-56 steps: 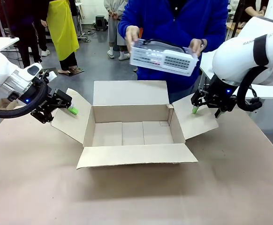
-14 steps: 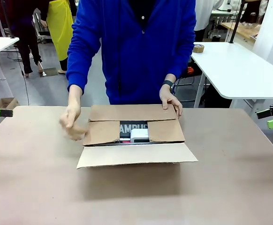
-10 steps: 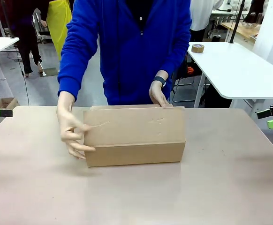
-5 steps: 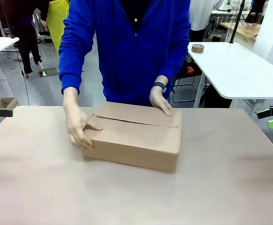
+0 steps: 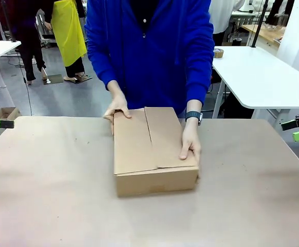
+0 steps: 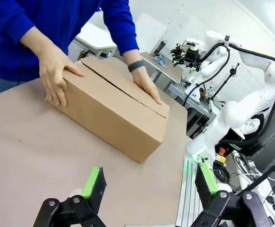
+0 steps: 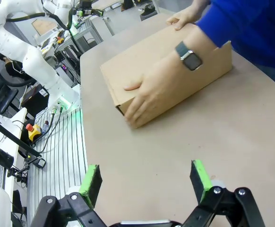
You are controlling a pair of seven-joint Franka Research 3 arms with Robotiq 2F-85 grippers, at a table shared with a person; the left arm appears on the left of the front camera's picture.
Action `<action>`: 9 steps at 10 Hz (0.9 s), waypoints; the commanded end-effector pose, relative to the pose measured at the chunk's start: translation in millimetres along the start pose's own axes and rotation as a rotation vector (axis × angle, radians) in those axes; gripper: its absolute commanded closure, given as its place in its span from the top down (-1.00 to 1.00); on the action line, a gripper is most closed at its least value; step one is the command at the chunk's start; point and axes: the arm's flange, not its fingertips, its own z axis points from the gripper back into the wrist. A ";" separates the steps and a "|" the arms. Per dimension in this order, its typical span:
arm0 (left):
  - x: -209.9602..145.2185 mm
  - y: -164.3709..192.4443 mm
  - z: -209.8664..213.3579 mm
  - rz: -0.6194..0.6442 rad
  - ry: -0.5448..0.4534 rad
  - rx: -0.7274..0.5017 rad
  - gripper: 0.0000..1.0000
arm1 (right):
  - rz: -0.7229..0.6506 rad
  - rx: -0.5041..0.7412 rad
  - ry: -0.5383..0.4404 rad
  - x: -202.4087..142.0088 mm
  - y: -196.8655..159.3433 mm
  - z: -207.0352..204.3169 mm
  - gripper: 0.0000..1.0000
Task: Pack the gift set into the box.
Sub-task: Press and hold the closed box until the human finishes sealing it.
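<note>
Brown table surface (image 5: 47,180), front view: the box (image 5: 149,149) sits mid-table with its flaps closed, so the gift set is hidden, presumably inside. The person's hands (image 5: 190,146) lie flat and unclenched on the box, likely pressing the flaps down. Left wrist view: left gripper (image 6: 149,177) spread and empty, well clear of the box. Right wrist view: right gripper (image 7: 145,172) likewise spread and empty, leaving the person room.

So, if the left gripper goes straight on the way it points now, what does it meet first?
Probably the box: closed, it lies ahead of the open left gripper across the table, so its near side face would come first. Depth is hard to judge.
</note>
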 end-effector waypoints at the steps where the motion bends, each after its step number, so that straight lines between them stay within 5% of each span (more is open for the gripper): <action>1: -1.9 -2.8 1.0 -0.007 0.005 -0.005 1.00 | -0.016 0.000 -0.023 5.3 1.0 -0.4 1.00; 7: -1.9 -2.8 1.0 -0.007 0.005 -0.005 1.00 | 0.000 0.000 0.000 0.0 0.0 0.0 1.00; 9: 17.4 -3.7 -22.8 -0.045 0.074 0.016 1.00 | 0.119 -0.004 0.141 49.9 5.0 -40.5 1.00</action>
